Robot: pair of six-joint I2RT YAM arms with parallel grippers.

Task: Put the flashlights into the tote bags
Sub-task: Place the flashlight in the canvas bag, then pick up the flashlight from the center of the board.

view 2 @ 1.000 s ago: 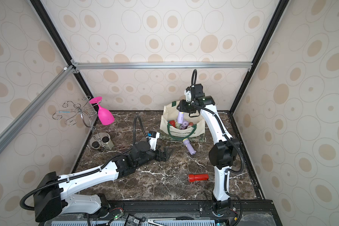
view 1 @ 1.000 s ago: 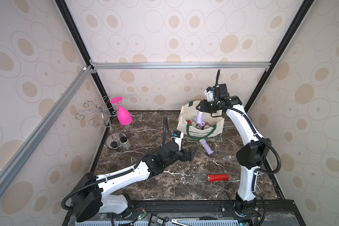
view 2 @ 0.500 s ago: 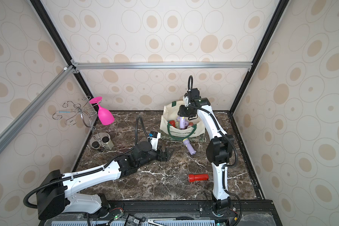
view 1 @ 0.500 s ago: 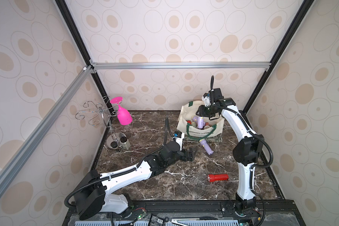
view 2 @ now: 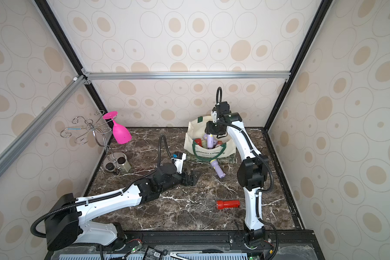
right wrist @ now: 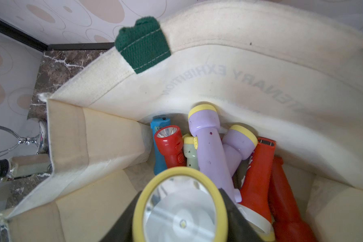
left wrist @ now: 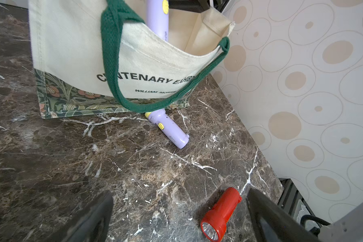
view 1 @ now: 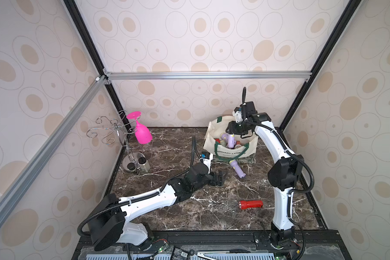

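Observation:
The cream tote bag with green handles stands at the back of the table and holds several red, lilac, green and blue flashlights. My right gripper hangs in its mouth, shut on a lilac flashlight that stands head up. Its yellow-ringed lens fills the space between the black fingers. A second lilac flashlight lies on the table just in front of the bag. A red flashlight lies nearer the front. My left gripper is open and low over the table, left of the lying lilac one.
A wire rack at the back left carries a hanging pink goblet. Small jars sit at its foot. Patterned walls close in the marble table on three sides.
My right gripper has come down and leftward with the lilac flashlight into the bag's mouth. The left arm has barely moved.

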